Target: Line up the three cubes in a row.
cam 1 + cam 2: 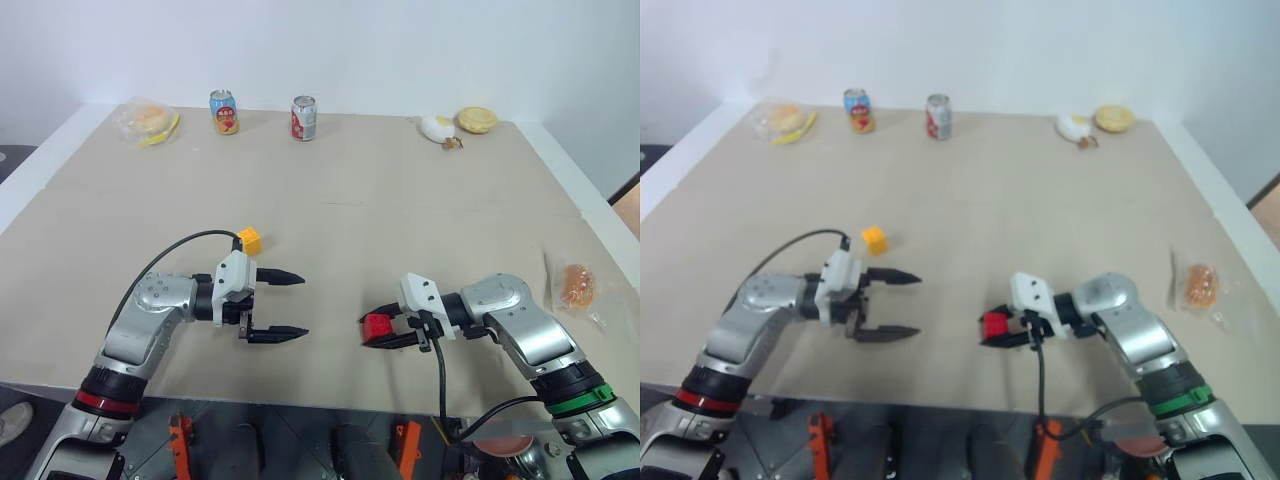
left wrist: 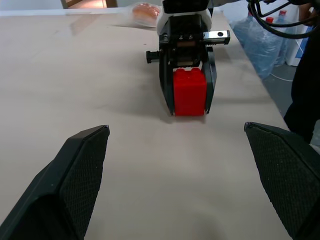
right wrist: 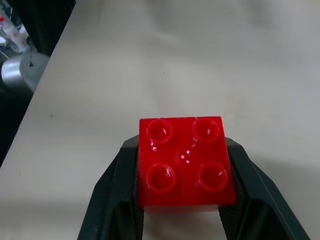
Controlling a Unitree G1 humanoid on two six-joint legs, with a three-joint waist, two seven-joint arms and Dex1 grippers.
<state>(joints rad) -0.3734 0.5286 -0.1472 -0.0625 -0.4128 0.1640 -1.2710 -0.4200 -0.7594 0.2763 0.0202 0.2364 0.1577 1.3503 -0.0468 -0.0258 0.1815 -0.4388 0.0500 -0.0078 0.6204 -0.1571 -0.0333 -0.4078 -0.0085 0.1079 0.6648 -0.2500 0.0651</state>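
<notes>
Two of the three cubes can be seen: the red cube (image 3: 186, 161) is clamped between the black fingers of the right gripper (image 1: 385, 331), and the yellow-orange cube (image 1: 250, 241) sits on the beige table (image 1: 400, 200) just beyond the left arm's wrist, beside its black cable. The green cube I cannot find. The right gripper holds its cube by two opposite side walls with the four studs clear of the fingers, a grip that probably keeps the brick square so it can be set down flat and aligned. It is held low over the table near the front edge, pointing toward the left gripper (image 1: 277, 306), whose jaws stand wide apart with nothing between them; the two grippers face each other, well apart. That spread stance suggests the left one is either waiting clear of the work or ready to take the next cube, likely the yellow-orange one close by. No row exists yet, so the task looks to be at an early stage, with the red cube in transit to a spot from which a line can be built. Along the far edge stand two drink cans (image 1: 223, 111), a bagged bun (image 1: 147, 121) and other food items, well away from the cubes; another bagged bun (image 1: 576, 286) lies near the right arm.
</notes>
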